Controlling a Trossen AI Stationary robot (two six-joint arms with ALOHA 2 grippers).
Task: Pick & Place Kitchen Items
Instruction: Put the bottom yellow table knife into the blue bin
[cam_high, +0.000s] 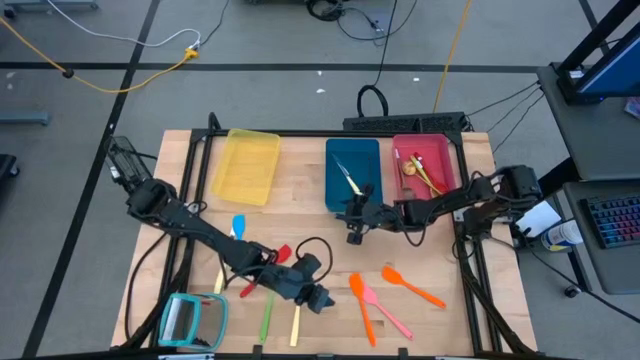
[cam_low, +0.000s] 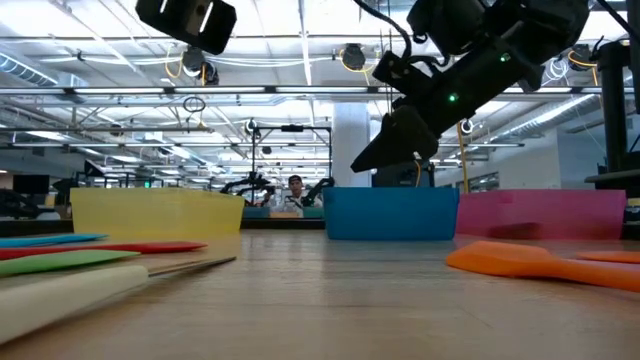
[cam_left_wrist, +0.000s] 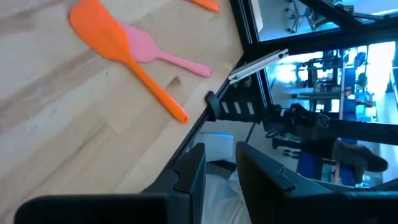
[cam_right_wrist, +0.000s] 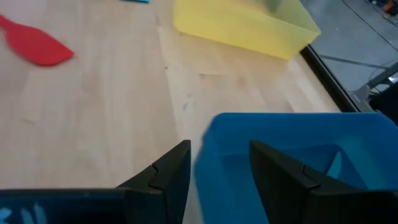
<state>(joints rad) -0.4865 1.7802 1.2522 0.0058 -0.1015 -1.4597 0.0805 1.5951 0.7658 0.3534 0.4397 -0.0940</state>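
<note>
Several plastic utensils lie flat on the wooden table: a blue one, a red spatula, a green one, a yellow one, an orange spatula, a pink spoon and an orange spoon. The orange spatula and pink spoon overlap. My left gripper hovers open and empty near the table's near edge, just left of them. My right gripper hangs open and empty over the near rim of the blue tray.
Yellow tray, blue tray holding a utensil, and red tray holding a few utensils stand along the far edge. A teal-framed flat square lies at the near left corner. Bare wood shows between the trays and utensils.
</note>
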